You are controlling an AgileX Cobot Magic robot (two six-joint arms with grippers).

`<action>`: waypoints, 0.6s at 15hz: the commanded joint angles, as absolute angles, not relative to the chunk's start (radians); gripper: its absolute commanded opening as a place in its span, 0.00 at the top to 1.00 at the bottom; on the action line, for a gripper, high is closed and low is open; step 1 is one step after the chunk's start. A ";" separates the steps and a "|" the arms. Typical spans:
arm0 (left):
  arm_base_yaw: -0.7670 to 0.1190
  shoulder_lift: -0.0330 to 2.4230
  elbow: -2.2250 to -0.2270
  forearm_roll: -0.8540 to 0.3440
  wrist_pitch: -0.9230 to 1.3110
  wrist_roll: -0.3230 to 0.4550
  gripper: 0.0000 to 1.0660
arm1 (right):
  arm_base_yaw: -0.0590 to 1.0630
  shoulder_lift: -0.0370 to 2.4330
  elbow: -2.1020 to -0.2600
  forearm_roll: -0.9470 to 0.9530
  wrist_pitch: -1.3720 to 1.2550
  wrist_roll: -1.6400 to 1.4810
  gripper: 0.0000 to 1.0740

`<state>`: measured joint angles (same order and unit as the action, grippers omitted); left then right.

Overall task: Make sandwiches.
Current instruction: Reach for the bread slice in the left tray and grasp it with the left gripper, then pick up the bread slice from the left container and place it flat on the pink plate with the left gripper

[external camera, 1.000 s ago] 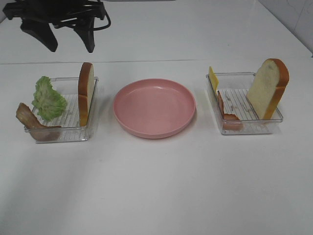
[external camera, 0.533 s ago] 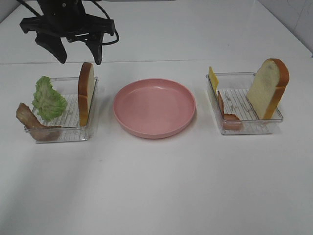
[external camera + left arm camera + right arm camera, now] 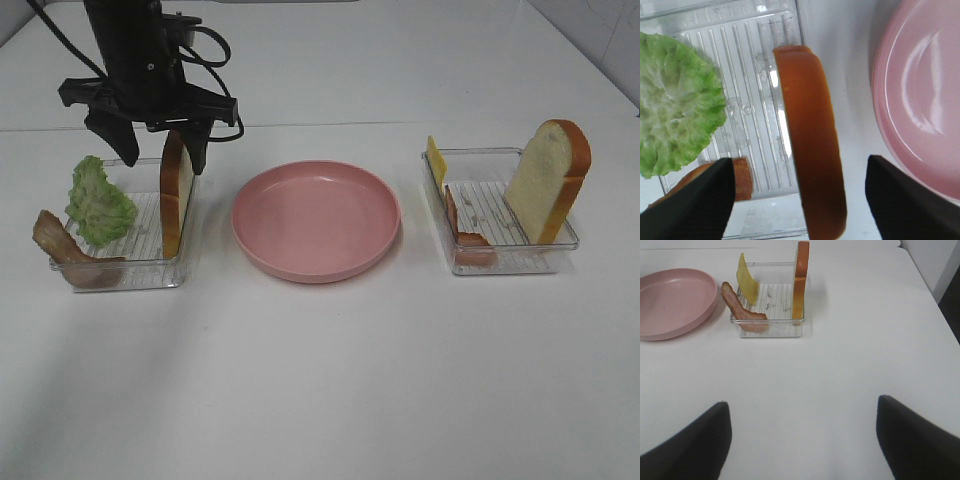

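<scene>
Fingers apart, the left end effector is straddling the upright bread slice below it. Closing off-centre could tip the slice onto the lettuce beside one finger.

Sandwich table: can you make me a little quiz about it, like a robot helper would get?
1. True or false: the pink plate has food on it.
2. Where is the lettuce? A) left tray B) right tray C) plate
3. Fill in: the open left gripper hovers over an upright slice of ____.

Key: 1 false; 2 A; 3 bread.
</scene>
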<state>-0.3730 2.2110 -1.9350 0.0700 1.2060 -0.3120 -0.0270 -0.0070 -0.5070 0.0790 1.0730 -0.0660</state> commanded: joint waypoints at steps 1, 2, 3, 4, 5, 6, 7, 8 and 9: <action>-0.377 2.225 -1.936 0.076 1.199 -0.321 0.46 | -0.034 -0.020 -0.505 0.082 1.062 -0.072 0.30; -0.377 2.221 -1.936 0.076 1.193 -0.321 0.55 | -0.034 -0.020 -0.505 0.082 1.062 -0.072 0.30; -0.377 2.217 -1.944 0.077 1.190 -0.321 0.79 | -0.034 -0.020 -0.505 0.082 1.062 -0.072 0.30; -0.377 2.217 -1.944 0.077 1.190 -0.321 0.79 | -0.034 -0.020 -0.505 0.082 1.062 -0.072 0.30; -0.377 2.217 -1.951 0.077 1.191 -0.320 0.95 | -0.034 -0.020 -0.505 0.082 1.062 -0.072 0.30; -0.377 2.217 -1.963 0.077 1.210 -0.318 1.00 | -0.034 -0.020 -0.505 0.082 1.062 -0.072 0.30; -0.377 2.217 -1.971 0.077 1.223 -0.314 1.00 | -0.034 -0.020 -0.505 0.082 1.062 -0.072 0.30; -0.377 2.217 -2.035 0.075 1.289 -0.311 1.00 | -0.034 -0.020 -0.505 0.082 1.062 -0.072 0.30; -0.377 2.204 -2.068 0.067 1.288 -0.309 1.00 | -0.034 -0.020 -0.505 0.082 1.062 -0.072 0.30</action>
